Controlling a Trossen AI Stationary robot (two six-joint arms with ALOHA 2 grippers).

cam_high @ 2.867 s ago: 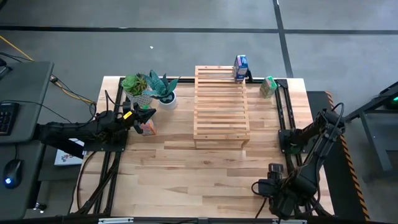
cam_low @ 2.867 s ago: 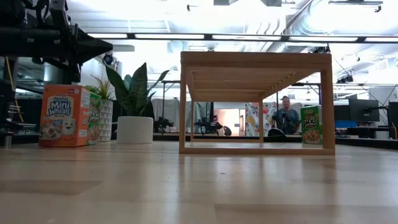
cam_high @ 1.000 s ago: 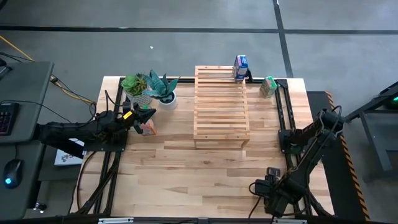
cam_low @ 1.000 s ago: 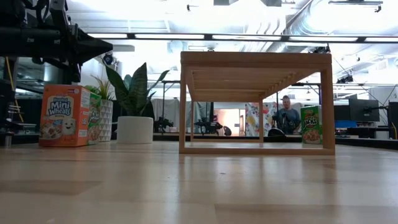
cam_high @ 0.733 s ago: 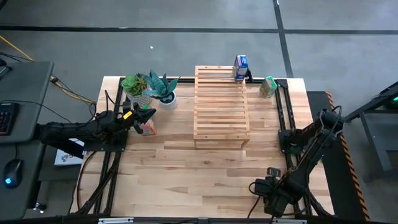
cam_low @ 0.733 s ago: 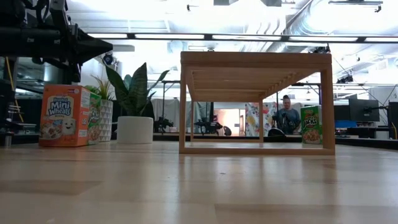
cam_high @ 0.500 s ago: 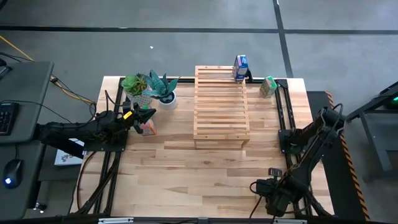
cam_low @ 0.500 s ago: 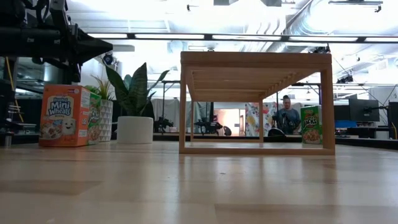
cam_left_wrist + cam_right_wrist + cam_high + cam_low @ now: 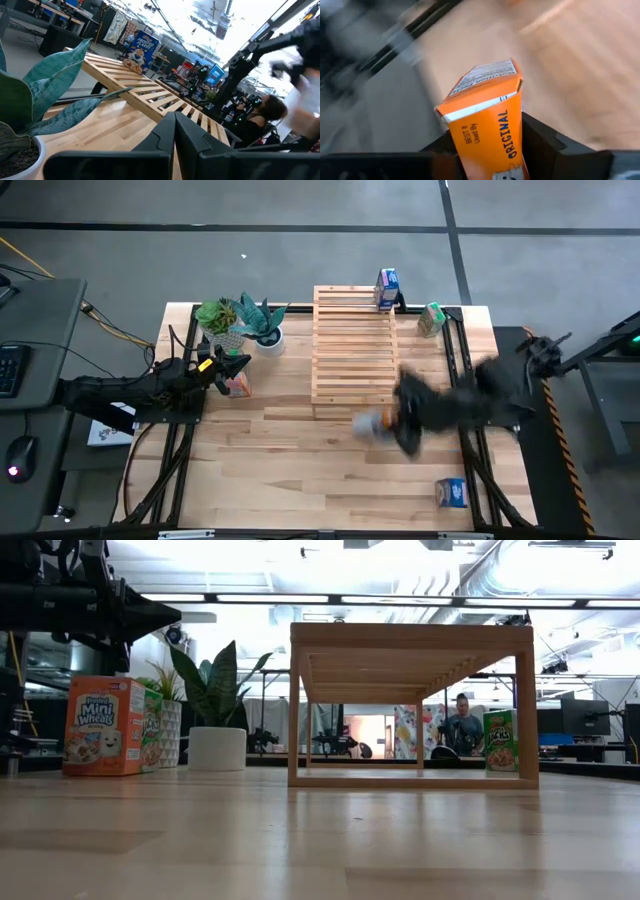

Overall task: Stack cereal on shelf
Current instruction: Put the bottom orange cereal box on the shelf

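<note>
My right gripper [image 9: 378, 423], smeared by motion, hangs over the table just off the near end of the shelf [image 9: 355, 345], the pale slatted rack; it is shut on an orange cereal box [image 9: 485, 115]. One blue box [image 9: 387, 288] stands on the shelf's far end. A second blue box [image 9: 452, 492] lies by the near right corner. A green box [image 9: 431, 318] stands right of the shelf. My left gripper [image 9: 236, 367], shut, waits by another orange box [image 9: 100, 725] at the table's left. My right gripper pinches the orange box between its two fingers [image 9: 542, 137], one on each broad side of the box's lower part [image 9: 512, 150]. The box's flap end [image 9: 480, 82] sticks out beyond the fingers, tilted. The box shows nowhere in the low view.
Two potted plants [image 9: 240, 325] stand at the far left, next to my left arm. Dark frame rails [image 9: 455, 360] run along both sides of the table. Bare planks [image 9: 300, 470] stretch between the shelf and the near edge. A person [image 9: 462, 725] sits in the room beyond.
My right arm has swung fast from the near right corner toward the table's middle and up, ending just off the shelf's near end with the orange box. A blue box now shows at the near right corner where that arm had been.
</note>
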